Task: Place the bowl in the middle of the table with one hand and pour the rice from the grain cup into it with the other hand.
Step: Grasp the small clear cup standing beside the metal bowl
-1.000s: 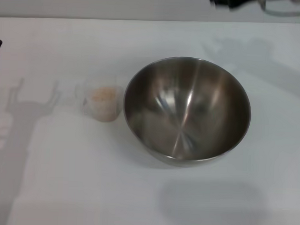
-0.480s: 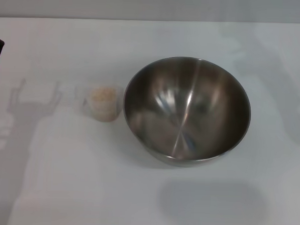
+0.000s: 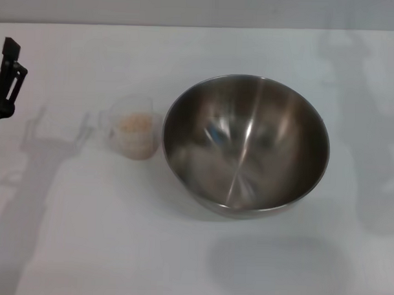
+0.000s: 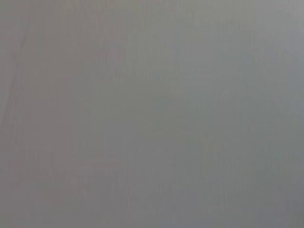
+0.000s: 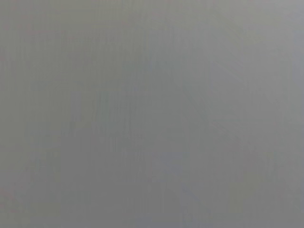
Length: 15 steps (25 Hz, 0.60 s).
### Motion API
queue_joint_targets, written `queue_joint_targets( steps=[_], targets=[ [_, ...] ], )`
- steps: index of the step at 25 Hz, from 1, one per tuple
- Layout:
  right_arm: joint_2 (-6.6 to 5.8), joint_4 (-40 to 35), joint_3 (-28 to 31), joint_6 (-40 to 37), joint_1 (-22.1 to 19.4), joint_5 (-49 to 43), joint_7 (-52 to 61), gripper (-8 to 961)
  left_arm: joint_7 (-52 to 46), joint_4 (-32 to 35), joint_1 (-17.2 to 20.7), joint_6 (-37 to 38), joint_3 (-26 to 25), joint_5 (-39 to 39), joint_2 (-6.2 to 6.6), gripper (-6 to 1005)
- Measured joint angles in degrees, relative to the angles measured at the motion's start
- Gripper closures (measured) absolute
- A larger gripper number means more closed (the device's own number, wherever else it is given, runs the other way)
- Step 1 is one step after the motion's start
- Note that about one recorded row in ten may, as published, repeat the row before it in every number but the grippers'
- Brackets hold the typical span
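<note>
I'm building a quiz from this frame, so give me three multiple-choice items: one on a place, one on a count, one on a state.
1. Where does the grain cup stand?
A. inside the bowl
B. on the table to the robot's left of the bowl
C. in the left hand

2. How many bowls are on the table?
A. one
B. two
C. three

3. What is in the bowl?
A. rice
B. water
C. nothing

Answers:
1 B, the cup sits beside the bowl's rim, while the left hand is off at the table's edge.
2 A, a single steel bowl shows.
3 C, the rice is in the cup.
</note>
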Motion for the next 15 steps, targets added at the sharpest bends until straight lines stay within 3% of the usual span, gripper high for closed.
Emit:
queue_joint_targets(
  steps=[2, 3, 4, 5, 6, 11, 15],
  targets=[
    [-0.04, 10.68, -0.50, -11.69, 0.68, -5.41, 16.66, 562, 0.00, 0.00, 0.18, -0.24, 0.23, 0.03, 0.00, 139],
    [-0.04, 10.68, -0.50, -11.69, 0.68, -5.41, 16.66, 562, 0.00, 0.00, 0.85, -0.76, 1.29, 0.11, 0.00, 139],
    [-0.14, 18.02, -0.25, -18.12, 1.54, -6.91, 25.46, 562, 0.00, 0.03, 1.22, -1.02, 2.40, 0.01, 0.00, 139],
    [-0.14, 18.02, -0.25, -18.12, 1.54, -6.91, 25.46, 562, 0.00, 0.03, 1.22, -1.02, 2.40, 0.01, 0.00, 139],
    [-0.28, 24.83, 0.18, -22.24, 2.28, -7.27, 31.44, 562, 0.00, 0.03, 1.22, -1.02, 2.40, 0.01, 0.00, 139],
    [-0.62, 35.71, 2.25, -27.01, 2.56, -7.48, 36.96, 562, 0.65, 0.09, 3.30, -3.38, 7.05, -0.04, 0.00, 138],
    [-0.68, 38.87, 2.90, -28.71, 2.34, -7.69, 37.29, 562, 0.71, 0.08, 3.42, -7.82, 9.17, 0.22, 0.04, 138]
  ],
)
